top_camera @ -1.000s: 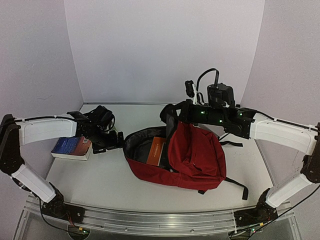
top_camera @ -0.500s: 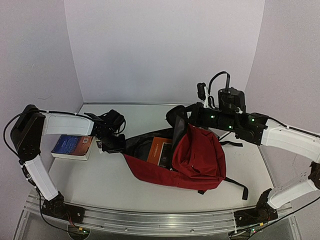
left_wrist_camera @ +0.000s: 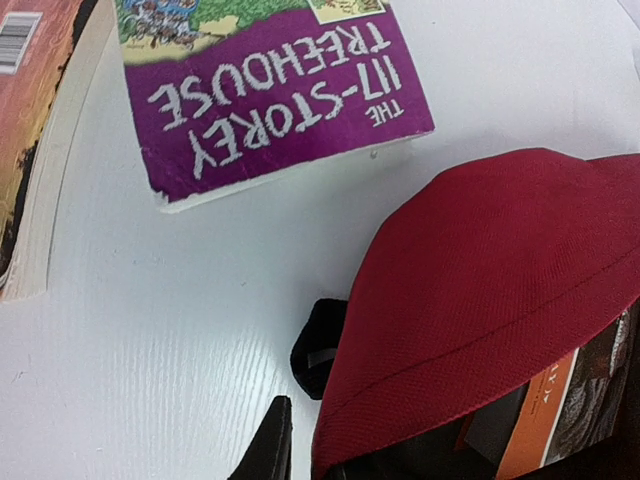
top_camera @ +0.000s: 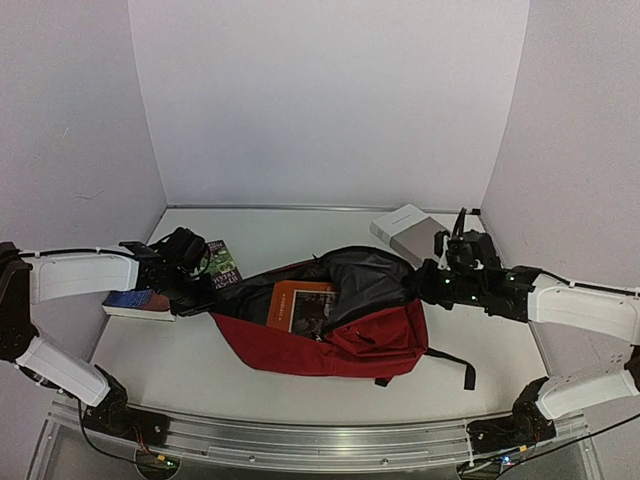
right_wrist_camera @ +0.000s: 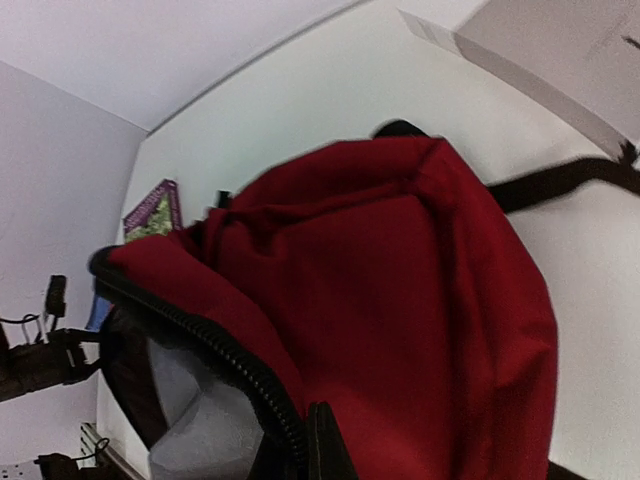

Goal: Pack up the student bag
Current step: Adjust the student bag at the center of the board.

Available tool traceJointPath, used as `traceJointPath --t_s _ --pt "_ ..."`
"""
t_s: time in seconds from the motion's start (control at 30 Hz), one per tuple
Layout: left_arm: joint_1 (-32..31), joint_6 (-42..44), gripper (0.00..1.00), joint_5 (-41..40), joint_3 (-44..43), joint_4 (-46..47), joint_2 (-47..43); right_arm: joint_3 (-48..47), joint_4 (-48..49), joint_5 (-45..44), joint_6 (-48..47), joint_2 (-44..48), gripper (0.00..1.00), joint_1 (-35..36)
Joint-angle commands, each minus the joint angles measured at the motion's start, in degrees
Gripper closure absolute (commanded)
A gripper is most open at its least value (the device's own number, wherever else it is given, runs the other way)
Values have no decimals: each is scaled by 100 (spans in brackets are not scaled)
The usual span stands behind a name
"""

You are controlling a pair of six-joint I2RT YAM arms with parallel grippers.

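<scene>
The student bag point(top_camera: 350, 335) lies flat on the table, dark red, its mouth pulled wide between both grippers. Grey lining and an orange book point(top_camera: 300, 305) show inside it. My left gripper point(top_camera: 203, 296) is at the bag's left rim. In the left wrist view the red rim point(left_wrist_camera: 480, 280) runs into the left gripper point(left_wrist_camera: 305, 440); one black finger point(left_wrist_camera: 270, 445) shows and the other is hidden behind the fabric. My right gripper point(top_camera: 426, 284) is shut on the right rim. The right wrist view shows the right gripper point(right_wrist_camera: 312, 430) against the black zipper edge point(right_wrist_camera: 230, 360).
A purple paperback point(top_camera: 222, 262), "The 117-Storey Treehouse" point(left_wrist_camera: 270, 100), lies just behind the left gripper. A blue book point(top_camera: 135, 301) sits under the left forearm. A grey-white box point(top_camera: 410, 232) stands at the back right. A black strap point(top_camera: 450, 362) trails off the bag's right side.
The right arm has dropped and drawn right, laying the bag down and uncovering the box. The left gripper has closed on the left rim and pulled it left, stretching the mouth open.
</scene>
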State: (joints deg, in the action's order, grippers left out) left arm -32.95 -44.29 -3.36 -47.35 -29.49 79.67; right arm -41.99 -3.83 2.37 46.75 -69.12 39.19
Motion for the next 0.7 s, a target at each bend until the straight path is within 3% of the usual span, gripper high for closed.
traceJointPath --t_s 0.0,0.07,0.2,0.33,0.43,0.53,0.67 --pt "69 -252 90 -246 267 -63 -419 498 118 -237 386 -269 100 -205" --pt "69 -243 90 -145 342 47 -489 635 431 -194 396 -489 100 -218" --pt "69 -147 83 124 462 391 -506 617 1157 495 352 -1107 88 -217" --pt "69 -104 75 301 513 585 -498 298 1193 971 184 -1531 81 -213" --pt "69 -119 68 287 477 517 -594 159 989 925 79 -1235 59 -212" --pt "67 -182 52 224 492 440 -835 -28 384 552 -110 -715 37 -218" --pt "76 -244 33 215 447 270 -1263 -341 -497 38 -307 64 18 -217"
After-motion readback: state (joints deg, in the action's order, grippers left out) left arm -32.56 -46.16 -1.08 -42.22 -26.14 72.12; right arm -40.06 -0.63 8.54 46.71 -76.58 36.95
